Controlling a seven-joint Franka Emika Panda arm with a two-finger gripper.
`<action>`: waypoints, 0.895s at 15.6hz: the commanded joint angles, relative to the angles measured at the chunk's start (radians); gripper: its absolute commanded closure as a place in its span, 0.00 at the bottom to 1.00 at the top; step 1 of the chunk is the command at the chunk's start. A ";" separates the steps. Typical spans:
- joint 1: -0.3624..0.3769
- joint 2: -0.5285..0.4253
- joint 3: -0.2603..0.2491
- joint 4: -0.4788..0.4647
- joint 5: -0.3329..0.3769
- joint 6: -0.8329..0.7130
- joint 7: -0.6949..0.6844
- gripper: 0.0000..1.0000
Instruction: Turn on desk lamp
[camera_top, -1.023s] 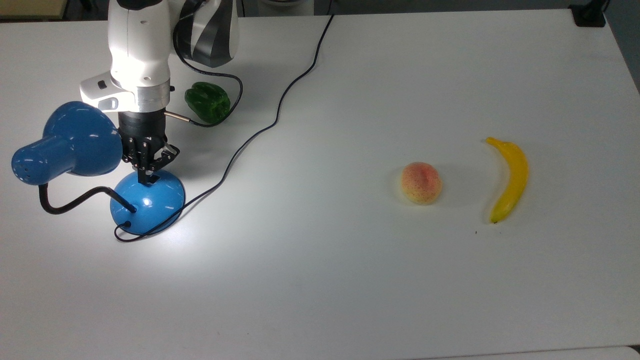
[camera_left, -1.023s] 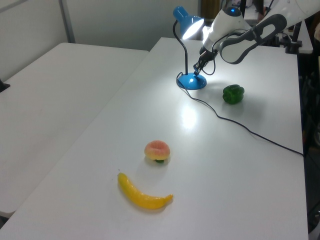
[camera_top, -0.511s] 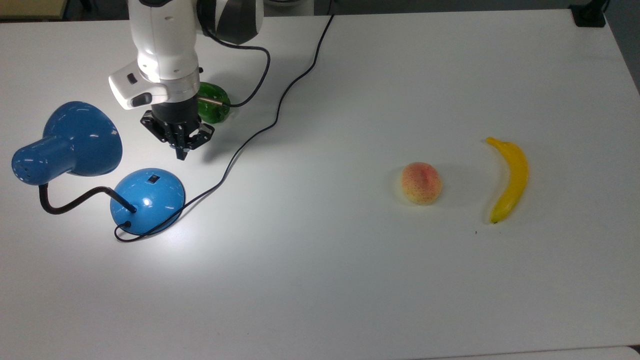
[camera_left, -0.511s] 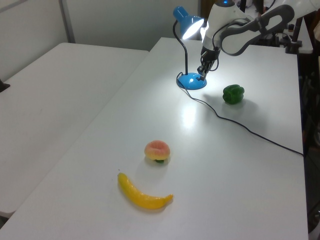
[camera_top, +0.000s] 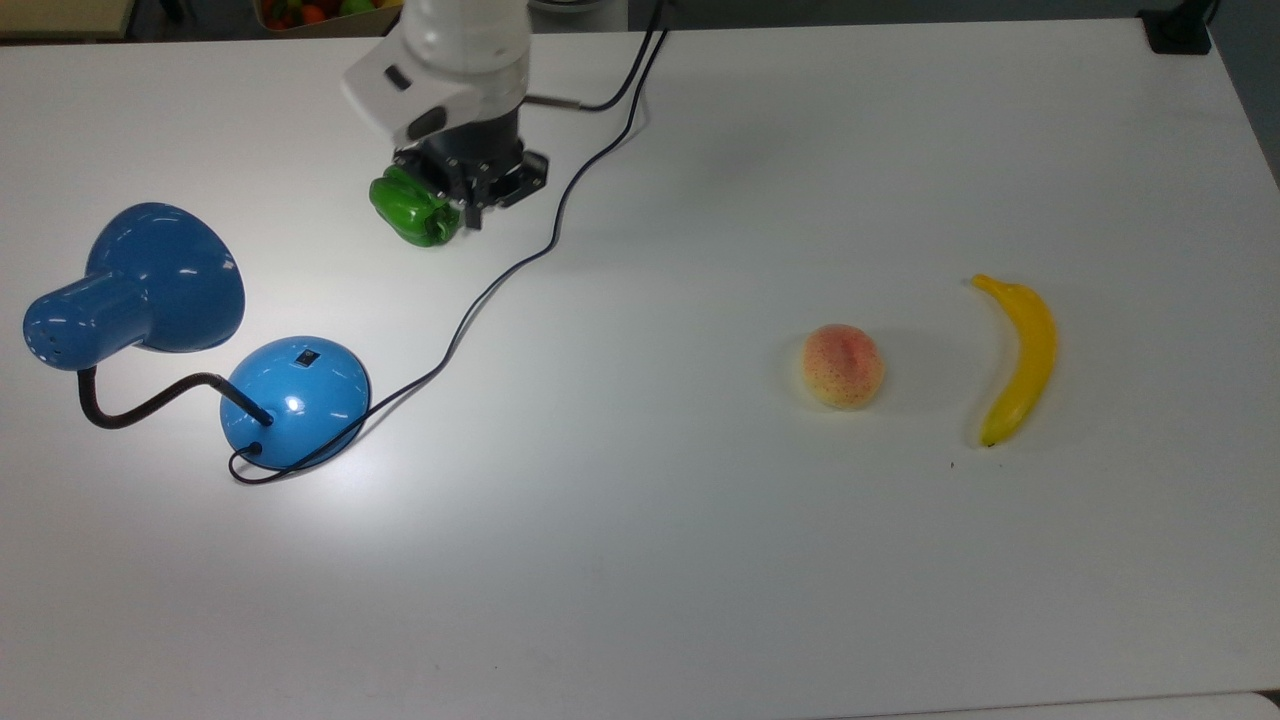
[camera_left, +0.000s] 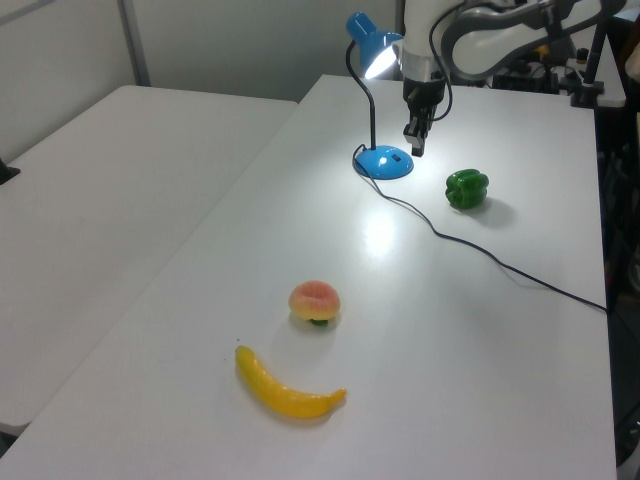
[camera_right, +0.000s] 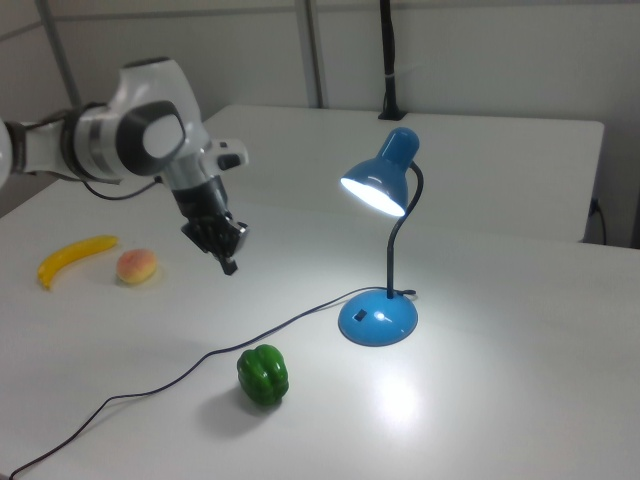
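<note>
Right view, near to far: green bell pepper (camera_right: 263, 375) sits closest on the white table (camera_right: 480, 430), black cord (camera_right: 180, 375) runs just behind it, curving off to the lamp base. Desk lamp (camera_right: 383, 245) stands behind and toward the right view's right of the pepper: domed blue base (camera_right: 379, 319) flat on table, small black switch on the side of the dome, gooseneck up, shade tilted down. Lamp is lit: shade opening glows, bright patch on the table in front of the base.

Gripper (camera_right: 226, 252) hangs in the air on the right view's left, well apart from the lamp, touching nothing. Fingers look closed together, nothing held. In the top view the gripper (camera_top: 478, 205) overlaps the pepper (camera_top: 410, 210) edge, but the right and left views put it up off the table, so no contact.

Farther back toward the right view's left: peach (camera_right: 136, 267) and banana (camera_right: 73, 258) lie side by side, near each other, well apart from lamp and pepper.

Left view agrees: gripper (camera_left: 415, 140) is in the air to the left view's right of the lamp base (camera_left: 384, 162), pepper (camera_left: 467, 189) off to the left view's right, cord trailing away across the table.
</note>
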 joint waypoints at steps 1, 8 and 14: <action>0.077 -0.084 -0.017 0.040 0.016 -0.177 -0.037 1.00; 0.171 -0.180 -0.128 0.149 0.145 -0.415 -0.169 0.96; 0.171 -0.186 -0.123 0.155 0.126 -0.437 -0.157 0.12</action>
